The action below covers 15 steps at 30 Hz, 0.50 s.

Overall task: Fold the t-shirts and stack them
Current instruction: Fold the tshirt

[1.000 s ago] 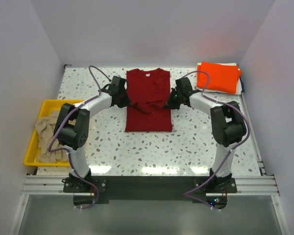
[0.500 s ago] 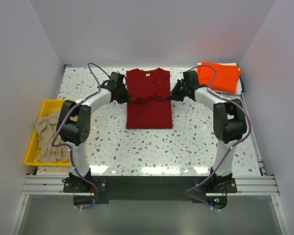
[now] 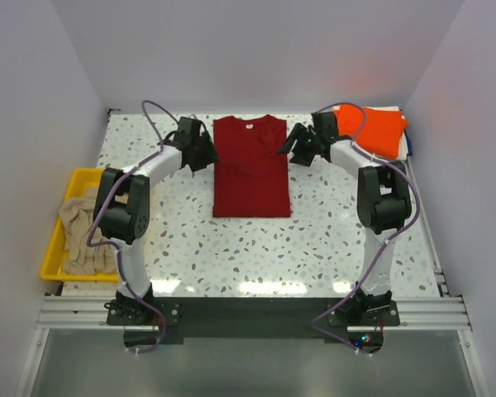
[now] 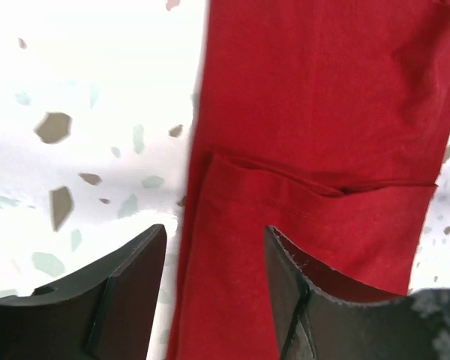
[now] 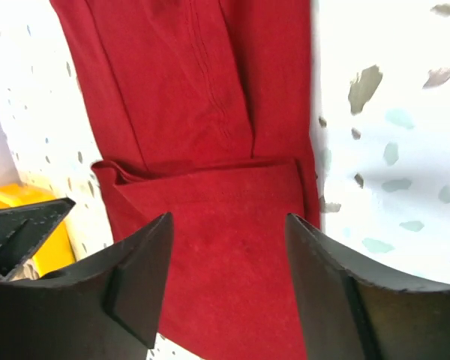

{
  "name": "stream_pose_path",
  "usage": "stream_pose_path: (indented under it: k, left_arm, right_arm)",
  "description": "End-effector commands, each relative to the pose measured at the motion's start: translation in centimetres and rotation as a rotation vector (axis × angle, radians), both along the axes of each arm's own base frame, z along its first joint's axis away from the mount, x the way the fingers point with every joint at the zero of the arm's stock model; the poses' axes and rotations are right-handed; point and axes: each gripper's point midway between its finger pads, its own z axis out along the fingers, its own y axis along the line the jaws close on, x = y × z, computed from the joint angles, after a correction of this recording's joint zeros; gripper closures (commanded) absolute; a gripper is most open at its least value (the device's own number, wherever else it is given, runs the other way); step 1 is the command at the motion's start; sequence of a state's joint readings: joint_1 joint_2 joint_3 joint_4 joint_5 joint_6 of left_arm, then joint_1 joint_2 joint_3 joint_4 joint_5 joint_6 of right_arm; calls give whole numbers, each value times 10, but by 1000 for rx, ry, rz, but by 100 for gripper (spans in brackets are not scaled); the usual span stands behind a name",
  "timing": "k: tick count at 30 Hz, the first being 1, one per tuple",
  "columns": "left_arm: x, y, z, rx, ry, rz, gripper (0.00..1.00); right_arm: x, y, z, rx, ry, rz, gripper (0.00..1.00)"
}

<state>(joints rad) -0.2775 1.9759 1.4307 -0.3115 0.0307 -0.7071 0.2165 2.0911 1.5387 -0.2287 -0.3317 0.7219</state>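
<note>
The dark red t-shirt (image 3: 250, 168) lies flat at the back middle of the table, sleeves folded in, a narrow rectangle with a white neck label. My left gripper (image 3: 205, 150) hangs at its left edge near the shoulder, open and empty; in the left wrist view the red cloth (image 4: 315, 135) lies between and below the left gripper (image 4: 216, 262). At the shirt's right edge my right gripper (image 3: 290, 148) stands open; the right wrist view shows the folded-up hem (image 5: 210, 210) under the right gripper (image 5: 226, 255). A folded orange t-shirt (image 3: 372, 129) lies back right. A beige t-shirt (image 3: 83, 231) is crumpled in the tray.
The yellow tray (image 3: 59, 231) sits at the table's left edge. White walls close in the back and both sides. Speckled tabletop (image 3: 256, 248) stretches in front of the red shirt.
Both grippers carried the bottom hem back over the shirt, moved toward the back, and opened, letting go of the cloth. The shirt now lies flat and narrow.
</note>
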Motion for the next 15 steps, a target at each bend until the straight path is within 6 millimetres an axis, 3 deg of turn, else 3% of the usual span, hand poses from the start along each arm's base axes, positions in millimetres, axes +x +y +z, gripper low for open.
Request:
stream_pose_path:
  k: [1,3,5,8,10,12,15]
  left_arm:
    - [21,14,54,18,-153,6,40]
    - [19,12,56,8,-169,-7,48]
    - [16,0,58,-29,-182,-31,63]
    - [13,-28,55,-73,-196,-103,84]
    - [10,-50,46,-87,-193,-148,94]
    - [7,-69,33,-103,-169,-190,100]
    - [5,-89,18,-127,-153,-235,100]
  right_arm:
    - [12,-7,55,-4,-135,18,34]
    - [9,-6,64,-2,-158,20,37]
    - [1,7,68,12,-174,51,45]
    - [-9,34,63,29,-176,114,70]
    - [-14,52,48,35,-154,150,82]
    - [-19,71,38,66,-136,194,88]
    - [-19,94,20,126,-109,232,95]
